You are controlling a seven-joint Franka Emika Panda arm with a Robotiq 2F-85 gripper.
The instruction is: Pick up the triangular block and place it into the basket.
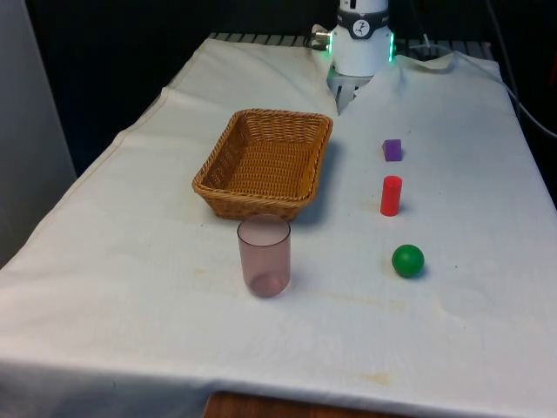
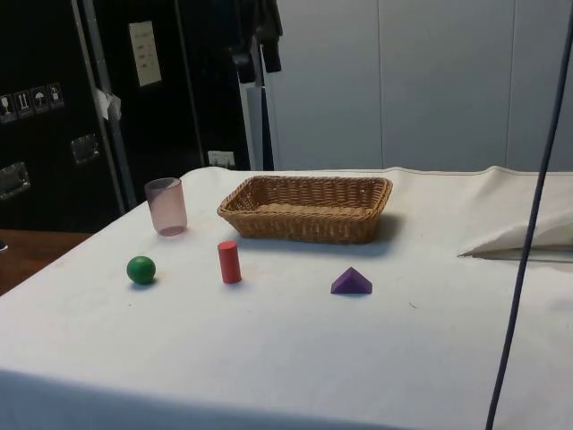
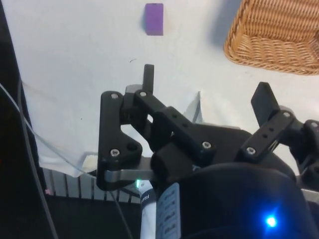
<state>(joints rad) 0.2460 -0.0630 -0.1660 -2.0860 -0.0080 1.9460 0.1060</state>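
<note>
A purple triangular block (image 1: 392, 150) (image 2: 351, 282) (image 3: 154, 19) lies on the white cloth, to the front view's right of a brown wicker basket (image 1: 266, 160) (image 2: 309, 207) (image 3: 272, 33). The basket holds nothing. My black gripper (image 1: 345, 97) (image 3: 204, 89) hangs high above the cloth, nearer the camera than the block in the front view. Its two fingers (image 3: 148, 78) stand wide apart with only cloth between them.
A red cylinder (image 1: 391, 195) (image 2: 229, 262) and a green ball (image 1: 407, 260) (image 2: 141, 270) stand in a row nearer the camera than the block in the front view. A pink translucent cup (image 1: 264, 256) (image 2: 166, 206) stands in front of the basket.
</note>
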